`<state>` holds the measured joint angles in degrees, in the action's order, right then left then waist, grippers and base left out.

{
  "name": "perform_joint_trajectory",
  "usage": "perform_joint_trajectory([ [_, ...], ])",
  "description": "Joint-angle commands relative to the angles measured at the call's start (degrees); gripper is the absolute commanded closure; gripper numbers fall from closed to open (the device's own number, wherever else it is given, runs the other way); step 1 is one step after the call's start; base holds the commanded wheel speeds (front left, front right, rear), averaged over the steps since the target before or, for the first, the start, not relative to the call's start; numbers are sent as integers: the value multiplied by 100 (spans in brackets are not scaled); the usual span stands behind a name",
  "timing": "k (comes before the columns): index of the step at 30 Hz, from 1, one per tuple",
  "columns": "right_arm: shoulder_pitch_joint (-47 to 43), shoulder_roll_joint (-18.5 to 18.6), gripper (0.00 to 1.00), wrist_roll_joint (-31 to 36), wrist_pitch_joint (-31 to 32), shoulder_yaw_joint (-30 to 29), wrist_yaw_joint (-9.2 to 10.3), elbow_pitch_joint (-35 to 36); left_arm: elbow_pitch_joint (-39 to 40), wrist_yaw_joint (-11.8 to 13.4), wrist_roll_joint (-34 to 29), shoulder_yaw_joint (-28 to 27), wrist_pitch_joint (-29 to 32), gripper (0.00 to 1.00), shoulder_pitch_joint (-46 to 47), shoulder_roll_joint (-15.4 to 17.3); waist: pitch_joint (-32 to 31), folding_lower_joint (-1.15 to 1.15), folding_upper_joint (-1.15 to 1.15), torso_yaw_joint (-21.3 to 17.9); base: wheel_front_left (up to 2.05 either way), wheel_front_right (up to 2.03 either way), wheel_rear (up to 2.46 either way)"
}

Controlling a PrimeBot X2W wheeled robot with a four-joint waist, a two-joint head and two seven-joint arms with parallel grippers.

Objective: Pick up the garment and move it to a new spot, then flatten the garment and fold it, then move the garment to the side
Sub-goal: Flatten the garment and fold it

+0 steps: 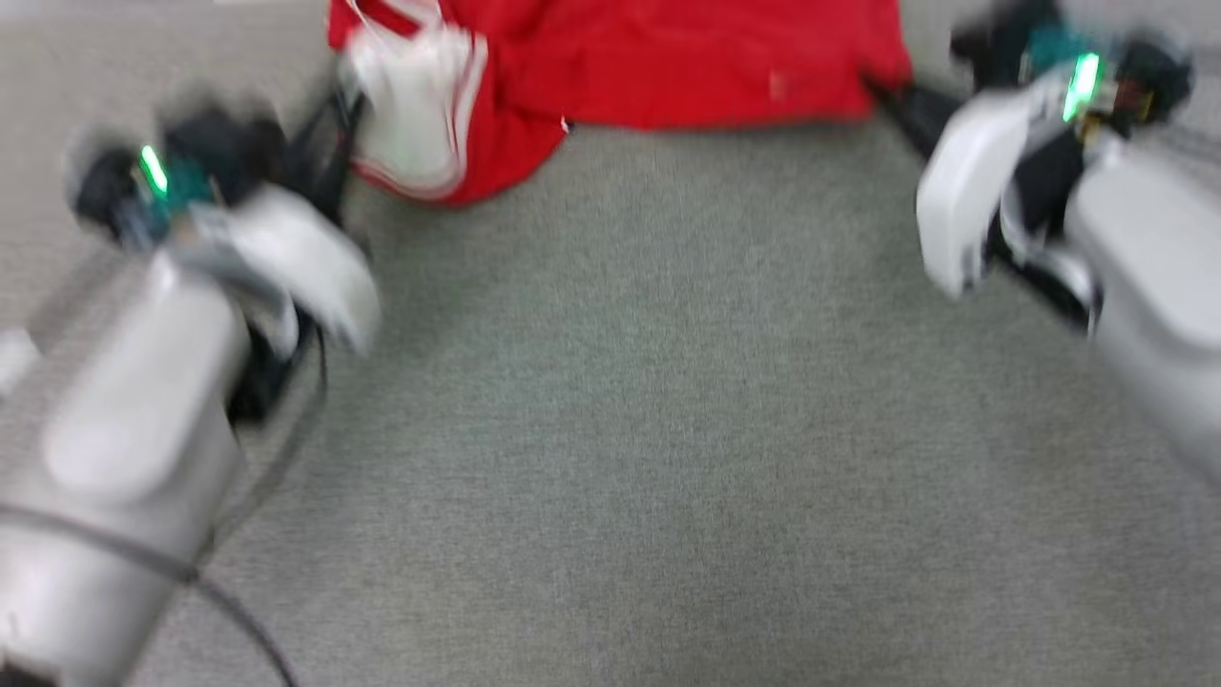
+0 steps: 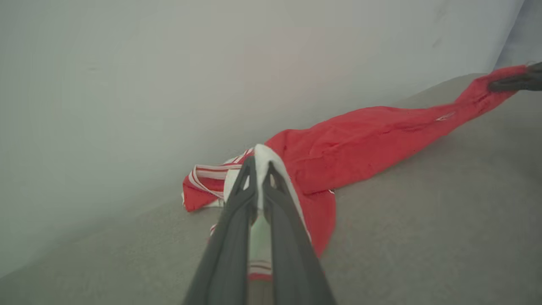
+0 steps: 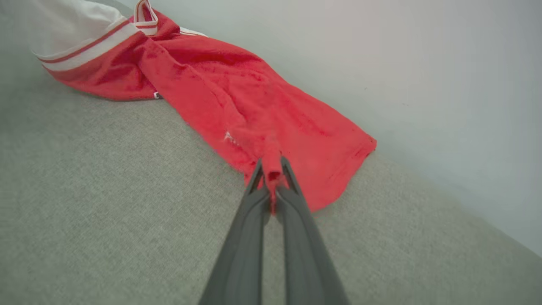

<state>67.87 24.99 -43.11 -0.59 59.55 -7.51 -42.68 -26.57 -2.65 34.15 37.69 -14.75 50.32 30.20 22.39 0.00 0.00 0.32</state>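
Observation:
The garment (image 1: 668,67) is a red T-shirt with white, stripe-trimmed sleeves, stretched along the far edge of the grey fabric surface. My left gripper (image 2: 259,169) is shut on a white sleeve of the garment (image 2: 360,140), and the pinched cloth runs down between the fingers. My right gripper (image 3: 273,167) is shut on a fold of red cloth near the hem of the garment (image 3: 254,97). In the head view the left gripper (image 1: 339,134) sits at the shirt's left end and the right gripper (image 1: 897,95) at its right end; that view is blurred.
A grey woven surface (image 1: 630,429) spreads out in front of me. A pale wall (image 2: 211,63) rises right behind the shirt. A dark cable (image 1: 238,592) trails from my left forearm at the lower left.

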Motion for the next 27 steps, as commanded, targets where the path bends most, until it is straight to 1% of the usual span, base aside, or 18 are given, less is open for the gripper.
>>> perform_joint_trajectory([
  [1, -170, 60, 100, -46, -73, 32, 4, 39, 93, 62, 28, 4, -15, 100, -221, 70, -286, 0, 0, 32, 0, 0, 0],
  [3, -522, 217, 100, -160, -163, 178, 4, 127, 411, 206, 124, 37, -5, 100, -823, 192, -491, 0, 0, 29, 0, 0, 0],
  [6, -1053, 463, 100, -319, -247, 377, 4, 316, 921, 490, 266, 77, 62, 100, -1770, 434, -792, 0, 0, -7, 0, 0, 0],
  [13, -2183, 1112, 100, -633, -333, 564, 4, 876, 2312, 1379, 774, 20, 234, 100, -3913, 991, -1320, 0, 0, -104, 0, 0, 0],
  [17, -2902, 1512, 100, -776, -348, 472, 4, 1267, 2944, 1841, 986, 4, 265, 100, -4865, 1216, -1506, 0, 0, -76, 0, 0, 0],
  [20, -3469, 1810, 100, -799, -321, 349, 4, 1595, 3311, 2125, 1136, 15, 252, 100, -5473, 1293, -1636, 0, 0, -70, 0, 0, 0],
  [24, -4241, 2127, 100, -794, -209, 61, 4, 2029, 3672, 2420, 1295, 89, 260, 100, -6127, 1348, -1795, 0, 0, -55, 0, 0, 0],
  [26, -4614, 2235, 100, -760, -116, -126, 4, 2259, 3797, 2518, 1324, 170, 291, 100, -6404, 1373, -1853, 0, 0, -50, 0, 0, 0],
  [27, -4803, 2287, 100, -760, -44, -228, 4, 2370, 3870, 2529, 1348, 221, 332, 100, -6497, 1368, -1867, 0, 0, -38, 0, 0, 0],
])
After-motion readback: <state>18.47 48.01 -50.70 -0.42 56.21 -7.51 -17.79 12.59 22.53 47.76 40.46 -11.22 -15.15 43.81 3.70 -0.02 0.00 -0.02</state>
